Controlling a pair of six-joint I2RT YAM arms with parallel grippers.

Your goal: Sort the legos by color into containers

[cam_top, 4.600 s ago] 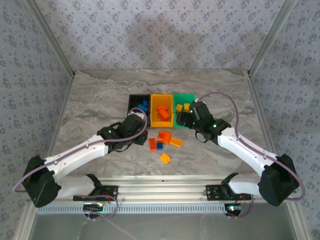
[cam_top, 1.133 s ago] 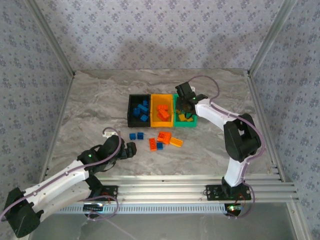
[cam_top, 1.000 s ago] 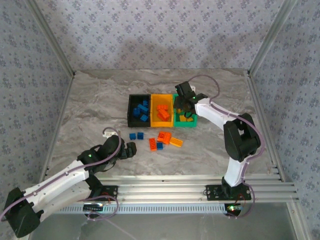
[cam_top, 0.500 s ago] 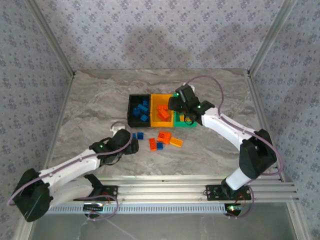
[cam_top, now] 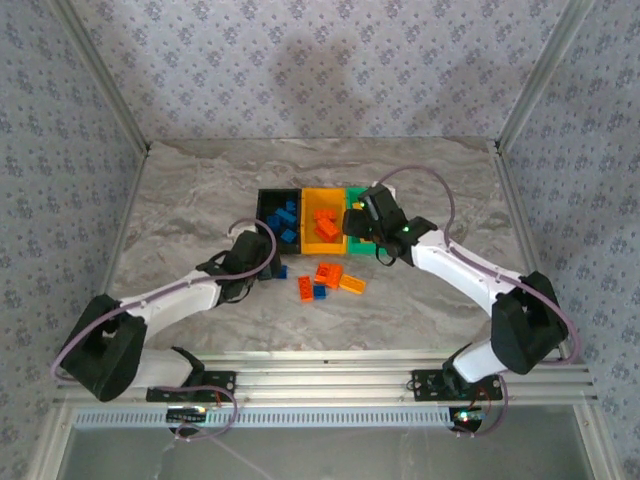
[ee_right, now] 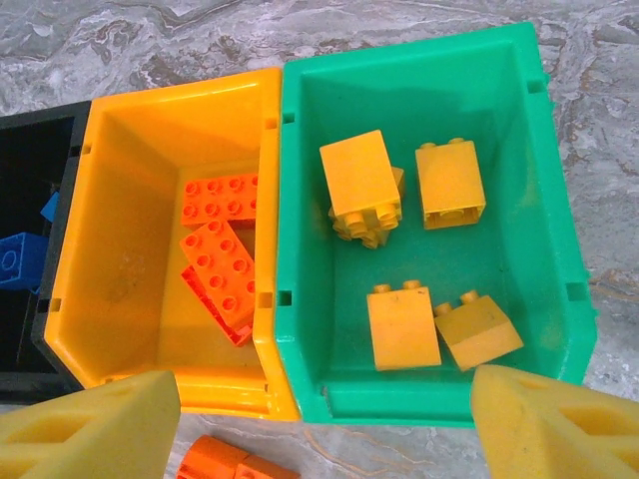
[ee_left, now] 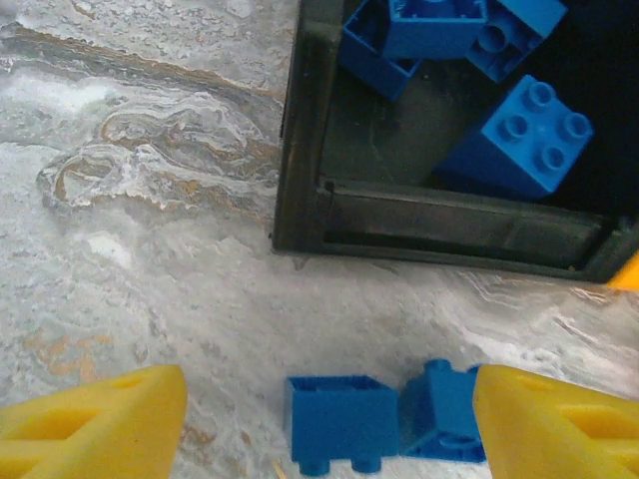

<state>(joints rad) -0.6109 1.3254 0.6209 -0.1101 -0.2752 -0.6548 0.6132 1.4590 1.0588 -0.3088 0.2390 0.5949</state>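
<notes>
Three joined containers stand mid-table: black (cam_top: 266, 222), orange (cam_top: 324, 245) and green (cam_top: 381, 193). Two loose blue legos (ee_left: 341, 421) lie on the marble just before the black bin (ee_left: 300, 130). My left gripper (ee_left: 329, 431) is open and straddles them; its right finger (ee_left: 559, 429) is above the right blue brick (ee_left: 444, 414), while the left finger is apart. My right gripper (ee_right: 324, 429) hangs open and empty over the front walls of the orange bin (ee_right: 150, 299) and green bin (ee_right: 539, 190). Several yellow legos (ee_right: 361, 180) lie in the green bin, and orange ones (ee_right: 220, 269) in the orange bin.
More loose legos lie in front of the bins: orange (cam_top: 328, 273), orange (cam_top: 305, 289), blue (cam_top: 319, 291) and yellow-orange (cam_top: 352, 283). Blue bricks (ee_left: 519, 140) fill the black bin. Patterned walls and metal rails enclose the marble table (cam_top: 180, 200).
My left arm has swung forward from the near left to the blue bricks by the black bin, its jaws narrowing. My right gripper drew back from the green bin's far side toward its front.
</notes>
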